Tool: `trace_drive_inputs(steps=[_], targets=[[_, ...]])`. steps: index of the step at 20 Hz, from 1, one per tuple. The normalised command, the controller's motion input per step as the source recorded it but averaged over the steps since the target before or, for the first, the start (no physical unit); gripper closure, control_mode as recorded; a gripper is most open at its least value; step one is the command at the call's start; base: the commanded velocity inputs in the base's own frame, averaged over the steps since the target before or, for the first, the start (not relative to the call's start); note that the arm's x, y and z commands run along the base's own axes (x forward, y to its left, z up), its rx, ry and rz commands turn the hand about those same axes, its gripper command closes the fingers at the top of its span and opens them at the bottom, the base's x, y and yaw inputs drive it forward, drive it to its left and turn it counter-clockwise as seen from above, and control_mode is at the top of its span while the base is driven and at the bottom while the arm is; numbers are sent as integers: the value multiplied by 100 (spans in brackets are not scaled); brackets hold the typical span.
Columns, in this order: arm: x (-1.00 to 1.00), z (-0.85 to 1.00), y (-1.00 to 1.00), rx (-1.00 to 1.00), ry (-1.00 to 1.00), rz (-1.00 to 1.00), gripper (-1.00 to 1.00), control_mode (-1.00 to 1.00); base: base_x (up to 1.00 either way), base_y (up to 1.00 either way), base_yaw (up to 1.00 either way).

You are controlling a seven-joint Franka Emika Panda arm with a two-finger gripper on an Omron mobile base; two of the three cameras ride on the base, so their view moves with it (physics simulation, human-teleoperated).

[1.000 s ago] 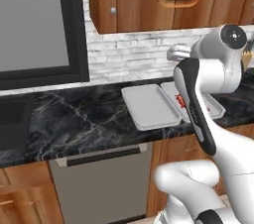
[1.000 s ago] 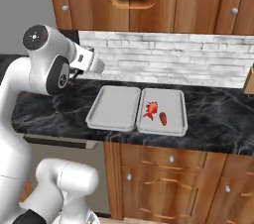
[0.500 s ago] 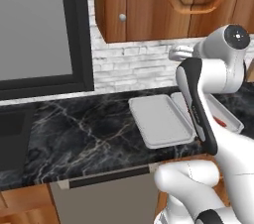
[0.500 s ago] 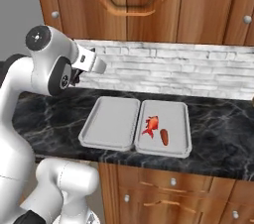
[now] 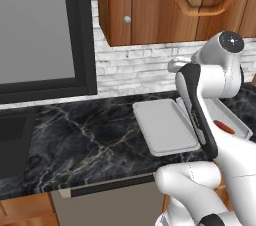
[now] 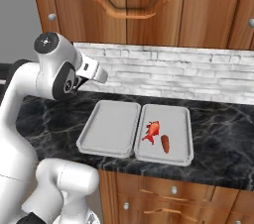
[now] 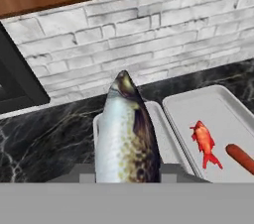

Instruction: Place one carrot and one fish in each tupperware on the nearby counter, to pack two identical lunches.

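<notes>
Hand (image 7: 128, 176) grips grey fish (image 7: 126, 134) above left tray (image 7: 163, 134); red fish (image 7: 204, 141), carrot (image 7: 241, 157) fill right tray (image 7: 218, 106).

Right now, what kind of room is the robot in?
A kitchen, most likely. There is a black marble counter under wooden cabinets, a white brick backsplash, and two grey food trays, one already holding a red fish and a carrot.

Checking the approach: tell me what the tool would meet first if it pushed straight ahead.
Probably the brick wall behind the counter; the grey fish it grips points there. Depth is unclear.
</notes>
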Motion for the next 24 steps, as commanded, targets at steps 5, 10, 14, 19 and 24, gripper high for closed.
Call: trace_drive_inputs(steps=[5, 10, 14, 19, 24], targets=[[0, -99, 4, -2, 8, 7, 100, -100, 0, 0, 0], [1, -98, 21, -1, 15, 8, 100, -100, 0, 0, 0], [7, -75, 19, 0, 32, 9, 100, -100, 0, 0, 0], [24, -50, 2, 0, 32, 10, 100, -100, 0, 0, 0], [34, -33, 0, 0, 23, 7, 100, -100, 0, 0, 0]])
